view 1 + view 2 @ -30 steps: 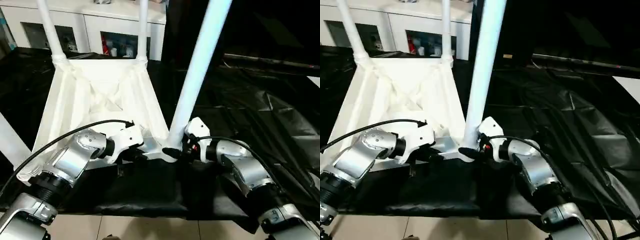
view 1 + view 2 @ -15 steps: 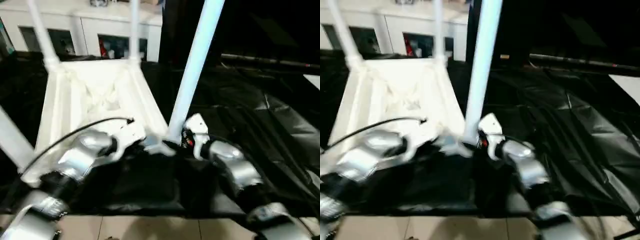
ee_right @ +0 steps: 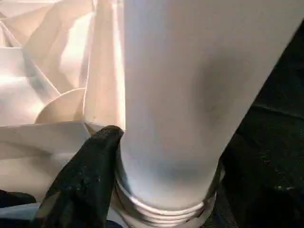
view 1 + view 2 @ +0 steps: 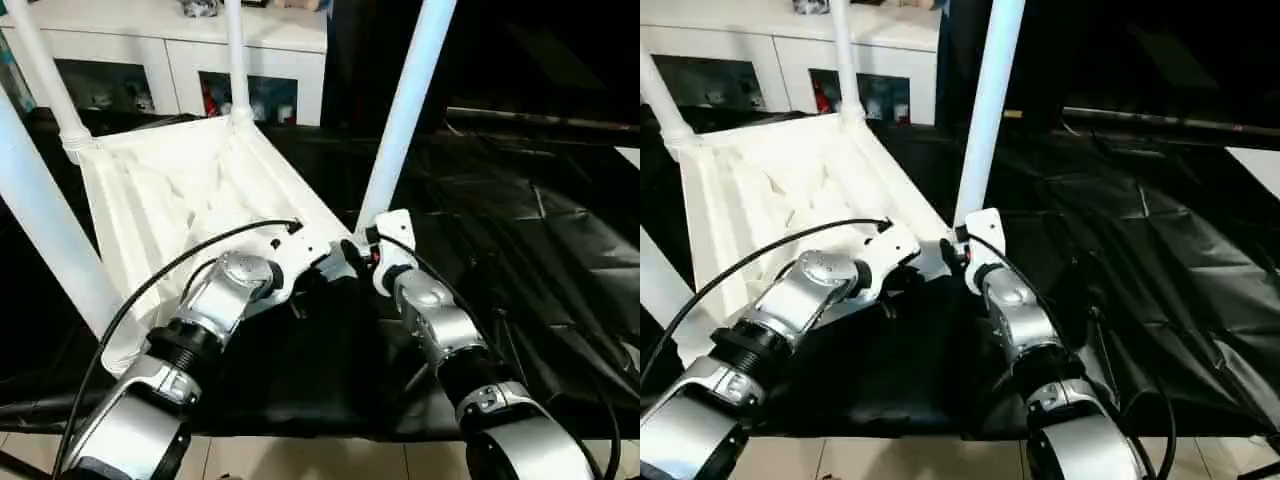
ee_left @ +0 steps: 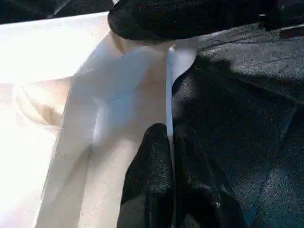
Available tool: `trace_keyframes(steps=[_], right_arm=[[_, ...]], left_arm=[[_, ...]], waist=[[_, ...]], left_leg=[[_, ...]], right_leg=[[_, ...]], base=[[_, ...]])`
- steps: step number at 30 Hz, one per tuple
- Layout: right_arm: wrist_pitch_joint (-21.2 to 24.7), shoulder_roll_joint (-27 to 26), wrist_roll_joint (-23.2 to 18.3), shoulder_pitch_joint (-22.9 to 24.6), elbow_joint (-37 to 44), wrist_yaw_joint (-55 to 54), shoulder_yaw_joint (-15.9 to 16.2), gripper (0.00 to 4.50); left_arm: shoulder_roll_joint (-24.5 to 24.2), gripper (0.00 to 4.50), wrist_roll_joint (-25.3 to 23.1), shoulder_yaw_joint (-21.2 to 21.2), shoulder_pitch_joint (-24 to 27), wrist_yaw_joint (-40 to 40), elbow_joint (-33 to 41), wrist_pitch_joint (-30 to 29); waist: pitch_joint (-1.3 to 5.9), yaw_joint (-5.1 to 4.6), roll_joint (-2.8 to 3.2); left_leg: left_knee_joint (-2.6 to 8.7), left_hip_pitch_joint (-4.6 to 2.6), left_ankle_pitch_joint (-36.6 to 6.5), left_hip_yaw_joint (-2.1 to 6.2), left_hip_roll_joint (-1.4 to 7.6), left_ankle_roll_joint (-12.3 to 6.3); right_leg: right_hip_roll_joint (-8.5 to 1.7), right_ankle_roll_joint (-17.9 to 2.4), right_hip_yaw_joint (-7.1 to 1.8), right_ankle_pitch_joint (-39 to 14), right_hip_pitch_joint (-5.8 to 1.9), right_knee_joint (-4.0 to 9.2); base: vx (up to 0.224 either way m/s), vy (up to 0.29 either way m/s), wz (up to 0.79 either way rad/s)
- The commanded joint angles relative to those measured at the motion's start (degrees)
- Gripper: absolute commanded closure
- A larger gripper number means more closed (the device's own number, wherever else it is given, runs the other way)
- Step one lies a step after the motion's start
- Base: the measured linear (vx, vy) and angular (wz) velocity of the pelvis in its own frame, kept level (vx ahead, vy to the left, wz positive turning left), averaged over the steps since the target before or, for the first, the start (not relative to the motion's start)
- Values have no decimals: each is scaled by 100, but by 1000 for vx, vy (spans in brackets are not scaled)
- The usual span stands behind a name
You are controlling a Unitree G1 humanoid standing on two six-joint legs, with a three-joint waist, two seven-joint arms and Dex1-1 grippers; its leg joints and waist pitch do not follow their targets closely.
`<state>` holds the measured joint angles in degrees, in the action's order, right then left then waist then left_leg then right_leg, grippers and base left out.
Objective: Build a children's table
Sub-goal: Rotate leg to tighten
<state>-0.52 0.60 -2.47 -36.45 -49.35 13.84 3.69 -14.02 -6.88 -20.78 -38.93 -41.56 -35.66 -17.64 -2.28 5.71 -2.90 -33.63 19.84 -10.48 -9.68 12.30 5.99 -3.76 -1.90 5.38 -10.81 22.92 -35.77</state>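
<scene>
Right now the big black-covered table carries the children's table, upside down, ribbed underside up, w/ legs standing up out of its corner sockets. Behind it, a white cabinet w/ glass doors.

Key relation: the near-right leg rises steeply up and away from the robot, long axis near vertical w/ a slight lean, and its base sits right at the near corner where both arms meet. Right gripper is nearest: its jaws sit around the leg's foot at the socket collar, spread about as wide as the leg, one black finger pressed against the base. Left gripper is just beside it, jaws closed tight on the thin white edge of the top at that same corner. So any further seating, I'd guess, goes straight down along that leg.

Hard to see: the socket joint itself is hidden by the wrists, so can't tell if the leg is fully home. Leg tops are cut off.
</scene>
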Motion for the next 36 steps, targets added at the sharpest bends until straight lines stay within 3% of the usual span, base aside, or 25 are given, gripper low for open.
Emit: trace_keyframes(steps=[1, 2, 6, 9, 13, 17, 22, 26, 28, 30, 36], right_arm=[[-94, 153, 17, 57, 101, 627, 177, 104], [-92, 218, -13, 51, 153, 755, 166, 94], [281, 670, -235, 98, 634, 1676, 176, 76], [415, 1093, -244, 270, 1083, 2506, 455, 76], [526, 1762, -404, 716, 1969, 3956, 902, 76], [553, 1816, -373, 774, 2044, 4166, 923, 76], [673, 1758, -327, 745, 2082, 4103, 998, 76], [736, 1717, -338, 727, 2107, 4171, 1055, 76], [710, 1692, -299, 706, 2041, 4194, 1069, 110], [701, 1682, -301, 697, 2010, 4204, 1070, 113], [736, 1681, -331, 717, 2026, 4240, 1045, 168]], left_arm=[[-199, 450, 86, 90, 161, -101, 146, 462], [-256, 450, 101, 93, 198, -188, 184, 525], [-547, 450, 301, 222, 442, -712, 489, 666], [-772, 450, 407, 220, 621, -1164, 712, 958], [-1269, 450, 882, 124, 946, -2266, 1415, 947], [-1396, 450, 1046, 113, 1068, -2606, 1735, 804], [-1370, 450, 1068, 140, 1151, -2702, 1941, 756], [-1364, 450, 1052, 114, 1166, -2660, 1949, 761], [-1361, 450, 1025, 131, 1185, -2661, 1977, 731], [-1355, 450, 993, 146, 1195, -2643, 1987, 718], [-1380, 450, 985, 157, 1237, -2645, 2007, 707]], waist=[[312, 11, -12], [313, -7, -13], [314, -32, -14], [312, -16, -3], [305, 37, 3], [297, 21, 2], [281, 23, -35], [292, 38, -48], [293, 42, -42], [290, 42, -68], [286, 52, -62]], left_leg=[[389, 26, -1209, 20, 85, -76], [395, 69, -1105, 23, 84, -106], [378, 52, -976, 3, 97, -166], [371, 58, -866, -2, 108, -251], [377, 37, -890, -15, 119, -320], [391, 32, -876, -12, 130, -262], [395, 28, -909, -17, 117, -188], [385, 31, -774, -20, 117, -209], [385, 31, -746, -19, 118, -208], [385, 32, -736, -25, 116, -215], [384, 37, -710, -24, 115, -213]], right_leg=[[-469, -387, -326, -1997, -286, 543], [-467, -422, -331, -1830, -310, 517], [-452, -591, -337, -1551, -301, 491], [-436, -687, -345, -1235, -311, 462], [-448, -690, -353, -1302, -314, 469], [-435, -801, -343, -1294, -295, 454], [-435, -740, -348, -1490, -297, 479], [-438, -719, -354, -1355, -302, 460], [-435, -736, -354, -1306, -303, 447], [-435, -737, -352, -1293, -302, 452], [-438, -715, -355, -1296, -306, 446]], base=[[0, 0, 0], [0, 0, 0], [0, 0, 0], [0, 0, 0], [0, 0, 0], [0, 0, 0], [0, 0, 0], [0, 0, 0], [0, 0, 0], [0, 0, 0], [0, 0, 0]])
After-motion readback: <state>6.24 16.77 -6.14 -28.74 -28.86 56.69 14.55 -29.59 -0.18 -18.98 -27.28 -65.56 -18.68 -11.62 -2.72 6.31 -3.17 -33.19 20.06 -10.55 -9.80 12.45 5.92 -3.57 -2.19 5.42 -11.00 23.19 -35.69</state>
